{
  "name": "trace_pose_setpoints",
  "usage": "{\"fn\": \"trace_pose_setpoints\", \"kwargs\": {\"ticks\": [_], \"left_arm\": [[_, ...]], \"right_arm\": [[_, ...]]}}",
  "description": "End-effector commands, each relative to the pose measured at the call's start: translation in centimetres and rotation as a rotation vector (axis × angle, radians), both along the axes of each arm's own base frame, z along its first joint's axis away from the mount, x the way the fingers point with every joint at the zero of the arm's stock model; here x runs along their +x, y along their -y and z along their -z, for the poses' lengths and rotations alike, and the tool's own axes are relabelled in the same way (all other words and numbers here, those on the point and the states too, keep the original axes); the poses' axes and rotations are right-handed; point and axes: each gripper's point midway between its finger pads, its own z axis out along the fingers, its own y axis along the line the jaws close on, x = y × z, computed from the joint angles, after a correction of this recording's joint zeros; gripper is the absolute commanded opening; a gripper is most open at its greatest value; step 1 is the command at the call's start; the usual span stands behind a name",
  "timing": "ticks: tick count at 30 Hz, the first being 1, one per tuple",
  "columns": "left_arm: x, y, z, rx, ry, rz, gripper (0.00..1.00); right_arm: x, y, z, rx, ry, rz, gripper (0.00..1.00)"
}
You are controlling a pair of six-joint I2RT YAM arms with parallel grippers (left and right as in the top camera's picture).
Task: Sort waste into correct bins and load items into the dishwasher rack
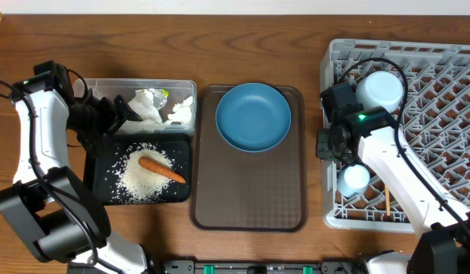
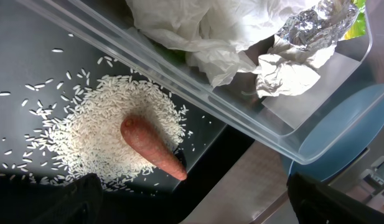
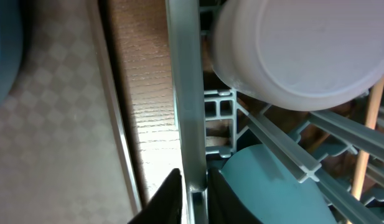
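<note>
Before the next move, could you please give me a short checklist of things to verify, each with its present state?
1. Left end effector open and empty: ok.
2. Carrot and rice in the black tray: ok.
3. Napkins in the clear tub: ok.
4. Blue bowl loaded in the dishwasher rack: not ok; it sits on the brown tray.
5. Right end effector clear of the rack: not ok; its fingers flank the rack's wall.
6. Chopsticks in the rack: ok.
</note>
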Motion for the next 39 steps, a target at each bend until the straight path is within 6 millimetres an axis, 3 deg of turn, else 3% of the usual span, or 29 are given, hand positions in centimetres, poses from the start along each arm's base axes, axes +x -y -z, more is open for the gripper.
{"fn": "trace_pose_setpoints", "kwargs": {"ticks": [1, 8, 16, 18, 22, 30, 33, 37, 39], "left_arm": [[0.2, -0.3, -0.9, 0.02, 0.024, 0.003, 0.98], [0.2, -0.3, -0.9, 0.02, 0.024, 0.003, 0.98], [0.2, -0.3, -0.9, 0.02, 0.024, 0.003, 0.98], [0.2, -0.3, -0.9, 0.02, 0.024, 0.003, 0.98], [0.2, -0.3, -0.9, 0.02, 0.024, 0.003, 0.98], [0.2, -0.3, -0.9, 0.02, 0.024, 0.003, 0.98], [0.2, -0.3, -0.9, 0.02, 0.024, 0.003, 0.98], [0.2, -0.3, -0.9, 0.02, 0.024, 0.003, 0.98], [0.2, -0.3, -0.9, 0.02, 0.024, 0.003, 0.98]], "right_arm": [[-0.2, 0.5, -0.1, -0.055, 0.0, -0.002, 0.07], [-0.9, 1.5, -0.1, -0.106, -0.024, 0.002, 0.03], [-1.0, 1.7, -0.1, -0.117, -0.029, 0.003, 0.07], [-1.0, 1.7, -0.1, -0.116, -0.027, 0.003, 0.09], [-1.0, 1.7, -0.1, -0.117, -0.028, -0.002, 0.32], [-0.5, 1.5, -1.5, -0.112, 0.004, -0.046, 0.37], [0.2, 1.2, -2.9, -0.108, 0.047, -0.097, 0.47], [1.1, 0.9, -4.3, -0.098, 0.104, -0.12, 0.75], [1.4, 0.9, -4.6, -0.092, 0.122, -0.119, 0.96]]}}
